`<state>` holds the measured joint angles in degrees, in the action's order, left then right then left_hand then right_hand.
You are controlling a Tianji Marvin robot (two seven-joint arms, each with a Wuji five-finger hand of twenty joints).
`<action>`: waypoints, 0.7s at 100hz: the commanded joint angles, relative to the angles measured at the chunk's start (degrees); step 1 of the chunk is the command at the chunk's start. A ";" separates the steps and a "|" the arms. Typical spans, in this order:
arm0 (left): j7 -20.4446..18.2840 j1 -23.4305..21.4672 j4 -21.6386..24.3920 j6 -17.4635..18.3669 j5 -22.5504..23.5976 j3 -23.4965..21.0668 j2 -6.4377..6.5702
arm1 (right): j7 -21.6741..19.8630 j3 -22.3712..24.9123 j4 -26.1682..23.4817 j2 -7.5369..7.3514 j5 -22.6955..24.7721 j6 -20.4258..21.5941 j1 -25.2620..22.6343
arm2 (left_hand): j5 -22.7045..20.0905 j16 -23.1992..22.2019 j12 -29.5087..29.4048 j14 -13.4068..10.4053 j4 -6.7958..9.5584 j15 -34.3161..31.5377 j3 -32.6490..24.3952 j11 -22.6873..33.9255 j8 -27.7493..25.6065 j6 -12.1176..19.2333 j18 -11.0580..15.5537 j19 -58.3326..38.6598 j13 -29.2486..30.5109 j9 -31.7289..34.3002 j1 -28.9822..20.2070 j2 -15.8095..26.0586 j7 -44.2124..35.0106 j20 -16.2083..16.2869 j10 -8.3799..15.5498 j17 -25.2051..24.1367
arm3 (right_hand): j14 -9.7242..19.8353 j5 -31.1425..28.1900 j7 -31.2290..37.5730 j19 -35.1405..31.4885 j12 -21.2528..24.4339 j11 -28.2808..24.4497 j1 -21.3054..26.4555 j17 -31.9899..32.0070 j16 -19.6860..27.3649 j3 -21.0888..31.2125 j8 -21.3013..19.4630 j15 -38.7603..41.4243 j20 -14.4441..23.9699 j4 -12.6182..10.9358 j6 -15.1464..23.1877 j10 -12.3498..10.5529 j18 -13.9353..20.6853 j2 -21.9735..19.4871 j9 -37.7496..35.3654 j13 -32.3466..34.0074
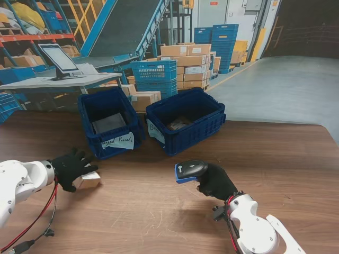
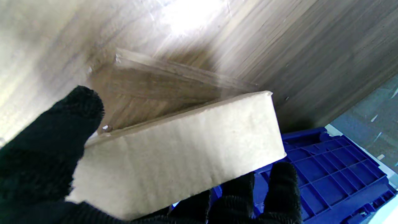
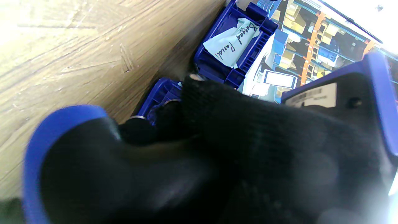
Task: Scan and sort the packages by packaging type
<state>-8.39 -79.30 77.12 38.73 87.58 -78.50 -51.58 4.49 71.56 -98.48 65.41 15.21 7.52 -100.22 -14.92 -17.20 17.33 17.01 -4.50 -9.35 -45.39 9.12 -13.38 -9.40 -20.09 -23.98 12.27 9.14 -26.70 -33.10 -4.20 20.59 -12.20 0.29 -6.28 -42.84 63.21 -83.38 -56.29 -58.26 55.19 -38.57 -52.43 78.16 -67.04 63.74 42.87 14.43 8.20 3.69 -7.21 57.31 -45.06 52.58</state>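
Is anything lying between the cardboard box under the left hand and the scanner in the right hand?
Nothing visible: only bare table separates the cardboard box, under the left hand, from the scanner in the right hand. Both blue bins sit farther from me.

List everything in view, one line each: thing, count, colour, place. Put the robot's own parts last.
Table: one, brown wood, under everything.
Bins: two, blue, far side of the table; left bin has a handwritten paper label, right bin beside it.
Cardboard box: one, tan, under the left hand.
Scanner: one, black and blue, held in the right hand.
Tablet: one, white-framed, on a grey desk behind the table.
Stacked boxes: several, tan, on the floor behind the bins.
Left hand: black glove, closing on the cardboard box.
Right hand: black glove, closed on the scanner.
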 commanded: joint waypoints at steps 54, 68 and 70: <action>9.10 -0.55 -2.96 -9.17 -9.56 1.67 -2.80 | -1.37 -0.07 -0.33 0.14 -0.45 0.29 -0.12 | -19.72 -23.78 27.73 -6.65 -1.20 -21.79 -5.17 19.00 -15.82 11.35 -1.88 -24.15 32.52 41.19 -19.99 -3.79 -52.31 8.69 10.32 13.35 | -1.68 -3.51 3.49 -3.17 -0.28 0.45 4.90 -0.34 -0.52 8.64 -2.33 1.17 1.80 -0.44 2.07 0.54 1.95 -2.71 -0.96 1.62; 1.37 -2.25 1.67 -11.26 -13.47 0.33 -3.76 | -1.47 -0.11 -0.25 0.13 -0.57 0.37 -0.04 | -23.02 -27.61 35.05 -6.00 -1.12 -26.59 -0.96 15.61 -16.23 12.52 -2.64 -25.49 36.12 48.06 -22.40 -1.38 -56.86 9.89 10.16 14.46 | -1.69 -3.48 3.47 -3.20 -0.26 0.47 4.89 -0.38 -0.53 8.63 -2.33 1.19 1.78 -0.46 2.07 0.50 2.03 -2.75 -0.89 1.62; 0.65 -2.45 2.24 -11.57 -13.98 0.23 -3.87 | -1.44 -0.13 -0.22 0.14 -0.59 0.40 -0.03 | -23.03 -27.74 35.15 -6.06 -1.14 -26.72 -1.01 15.71 -16.25 12.53 -2.63 -25.50 36.11 48.11 -22.41 -1.31 -56.90 9.93 10.07 14.44 | -1.69 -3.47 3.46 -3.19 -0.26 0.47 4.88 -0.38 -0.53 8.62 -2.33 1.20 1.78 -0.45 2.08 0.52 2.02 -2.75 -0.88 1.62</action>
<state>-9.08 -81.64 78.22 27.55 72.70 -79.06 -54.66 3.83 71.55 -98.35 65.32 14.76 7.61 -100.13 -31.59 -42.73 48.67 11.48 -5.97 -32.35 -40.77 20.88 -27.23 -5.83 -20.44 -47.78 46.17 51.69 -40.05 -40.68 -49.81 29.16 -4.11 14.59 -6.28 -42.84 63.21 -83.38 -56.29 -58.25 55.20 -38.57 -52.43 78.16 -67.04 63.74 42.87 14.42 8.20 3.69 -7.21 57.31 -45.06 52.58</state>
